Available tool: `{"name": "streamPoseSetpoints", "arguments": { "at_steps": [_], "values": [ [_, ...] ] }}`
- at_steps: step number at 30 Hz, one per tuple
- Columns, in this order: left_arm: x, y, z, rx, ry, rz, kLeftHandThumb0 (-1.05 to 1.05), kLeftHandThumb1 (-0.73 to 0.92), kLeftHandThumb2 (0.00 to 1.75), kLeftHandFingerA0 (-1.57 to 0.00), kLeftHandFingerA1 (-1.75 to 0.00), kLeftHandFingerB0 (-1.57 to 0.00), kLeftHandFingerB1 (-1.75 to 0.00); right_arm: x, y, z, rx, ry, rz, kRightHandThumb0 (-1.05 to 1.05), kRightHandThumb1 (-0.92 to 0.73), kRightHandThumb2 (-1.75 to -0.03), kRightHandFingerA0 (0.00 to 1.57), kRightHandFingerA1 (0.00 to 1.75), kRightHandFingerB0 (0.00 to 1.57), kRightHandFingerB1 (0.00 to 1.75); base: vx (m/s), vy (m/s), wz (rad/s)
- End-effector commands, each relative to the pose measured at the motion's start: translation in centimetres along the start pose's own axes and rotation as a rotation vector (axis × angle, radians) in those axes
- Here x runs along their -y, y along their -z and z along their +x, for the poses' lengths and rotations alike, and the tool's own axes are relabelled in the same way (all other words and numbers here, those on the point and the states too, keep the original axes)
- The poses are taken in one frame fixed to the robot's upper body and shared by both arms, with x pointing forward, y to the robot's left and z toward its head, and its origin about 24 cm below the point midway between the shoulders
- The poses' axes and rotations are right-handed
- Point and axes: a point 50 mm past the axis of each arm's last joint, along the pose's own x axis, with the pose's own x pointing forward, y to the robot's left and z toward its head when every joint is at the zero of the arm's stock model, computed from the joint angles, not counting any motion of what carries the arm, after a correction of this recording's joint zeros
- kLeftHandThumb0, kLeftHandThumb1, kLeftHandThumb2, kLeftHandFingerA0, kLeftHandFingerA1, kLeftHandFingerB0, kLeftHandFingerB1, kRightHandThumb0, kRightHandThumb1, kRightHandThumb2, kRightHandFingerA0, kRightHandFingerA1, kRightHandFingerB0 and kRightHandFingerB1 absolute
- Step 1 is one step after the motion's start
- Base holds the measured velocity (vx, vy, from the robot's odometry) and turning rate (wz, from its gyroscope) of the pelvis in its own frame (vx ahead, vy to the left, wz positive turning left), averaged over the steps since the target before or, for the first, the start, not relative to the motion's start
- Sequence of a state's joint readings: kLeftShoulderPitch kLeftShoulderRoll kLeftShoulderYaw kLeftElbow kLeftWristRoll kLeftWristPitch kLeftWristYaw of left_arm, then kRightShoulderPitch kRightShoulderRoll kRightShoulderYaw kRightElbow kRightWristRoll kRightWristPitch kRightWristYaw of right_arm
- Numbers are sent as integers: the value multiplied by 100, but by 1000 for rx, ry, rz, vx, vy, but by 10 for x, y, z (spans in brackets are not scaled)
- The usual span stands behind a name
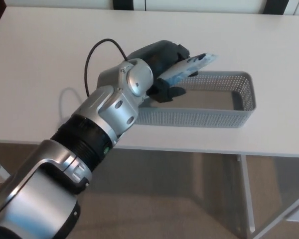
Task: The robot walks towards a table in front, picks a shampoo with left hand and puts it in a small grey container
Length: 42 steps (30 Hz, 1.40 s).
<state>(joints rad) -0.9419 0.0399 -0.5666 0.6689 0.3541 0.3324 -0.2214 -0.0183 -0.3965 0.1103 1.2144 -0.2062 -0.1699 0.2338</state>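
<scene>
shampoo (192,63), a pale blue and white pack, sat clamped in the left hand (158,59), with the black thumb and fingers (169,92) wrapped round its lower part. only its upper part stuck out past the hand. the pack was tilted, its free end pointing up and to picture right. it hung in the air over the left end of the small grey container (199,117), clear of the rim; whether any finger touched the near wall could not be told, since the hand covered that corner.

the container was a long, shallow tray with perforated walls, lying crosswise on the white table (35,74) close to the front edge. as much of its floor as showed held nothing. its left end was hidden behind the wrist.

the left arm (102,119) came in from the lower left corner and rose slantwise across the table edge: a broad silver shell low down, a black ribbed ring above it, then silver joint housings up to the wrist. a thin black cable (86,69) looped out from the wrist and curved back down beside the forearm, throwing a faint shadow on the tabletop. below the table edge a pale table leg (244,194) stood at the right, over a brown floor (179,199).
</scene>
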Motion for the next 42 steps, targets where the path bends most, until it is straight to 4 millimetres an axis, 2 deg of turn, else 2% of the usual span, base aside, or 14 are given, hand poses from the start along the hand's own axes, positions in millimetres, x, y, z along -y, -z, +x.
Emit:
{"name": "streamPoseSetpoints", "arguments": {
  "at_steps": [1, 3, 4, 5, 6, 7, 8, 27, 28, 30, 36, 37, 38, 42],
  "values": [
    [-9, 6, -1, 0, -28, 42, -23, 75, 63, -101, -71, -78, -51, 3, -3, 1, -9, 21, -23, -32, -72, -61, 61, 44, 46, 37, 0, 0, 0],
    [-9, 5, -2, 20, -33, 37, -23, 75, 62, -108, -76, -84, -52, 3, -4, 1, -12, 23, -55, -32, -71, -61, 60, 44, 46, 37, 0, 0, 0],
    [-7, 4, -2, 32, -43, 35, -29, 70, 62, -108, -74, -64, -42, 2, -3, 1, -12, 20, -51, -30, -72, -61, 58, 44, 45, 38, 0, 0, 0],
    [-2, 2, -5, 58, -57, 30, -46, 59, 59, -52, -53, -38, -33, 0, 1, 0, -16, 11, -43, -29, -73, -61, 58, 44, 45, 38, 0, 0, 0],
    [3, 2, -7, 76, -55, 28, -46, 59, 59, -52, -53, -38, -33, -3, 6, -1, -23, 5, -46, -29, -73, -61, 58, 44, 45, 38, 0, 0, 0],
    [6, 2, -8, 94, -50, 24, -62, 46, 74, -19, -41, -15, -37, -3, 7, -2, -25, 6, -48, -30, -72, -61, 56, 43, 45, 38, 0, 0, 0],
    [9, 2, -9, 92, -42, 57, -80, 48, 83, 0, 0, 0, -5, -5, 9, -2, -25, 1, -43, -29, -72, -61, 54, 44, 45, 38, 0, 0, 0],
    [10, 8, -17, 62, -35, 123, -86, 47, 89, 0, 0, 0, -3, -7, 6, -4, 6, -52, -60, -32, -75, -61, 56, 49, 45, 41, 0, 0, 0],
    [7, 6, -20, 76, -39, 122, -94, 57, 62, 0, 0, 0, -6, -6, 6, -4, 7, -50, -62, -32, -75, -61, 56, 49, 44, 40, 0, 0, 0],
    [2, 0, -30, 117, -46, 106, -93, 57, 61, 0, 0, 0, -7, -7, 8, -5, 9, -53, -67, -32, -76, -62, 56, 49, 43, 40, 0, 0, 0],
    [-49, -31, -103, 426, -206, 149, -91, 60, 58, 0, 0, 0, -6, -7, 4, -3, 4, -62, -80, -33, -76, -62, 53, 46, 42, 38, 0, 0, 0],
    [-62, -34, -129, 485, -244, 144, -83, 47, 87, 0, 0, 0, -8, -6, 2, -3, 7, -58, -75, -32, -75, -62, 55, 48, 42, 39, 0, 0, 0],
    [-68, -34, -146, 521, -265, 154, -83, 47, 88, 0, 0, 0, -8, -4, 1, -3, 10, -55, -74, -32, -76, -62, 56, 49, 43, 39, 0, 0, 0],
    [-65, -17, -206, 576, -248, 177, -79, 45, 85, 0, -2, -1, -12, 0, 4, -3, -7, -37, -48, -30, -74, -61, 55, 47, 44, 40, 0, 0, 0]
  ]
}}
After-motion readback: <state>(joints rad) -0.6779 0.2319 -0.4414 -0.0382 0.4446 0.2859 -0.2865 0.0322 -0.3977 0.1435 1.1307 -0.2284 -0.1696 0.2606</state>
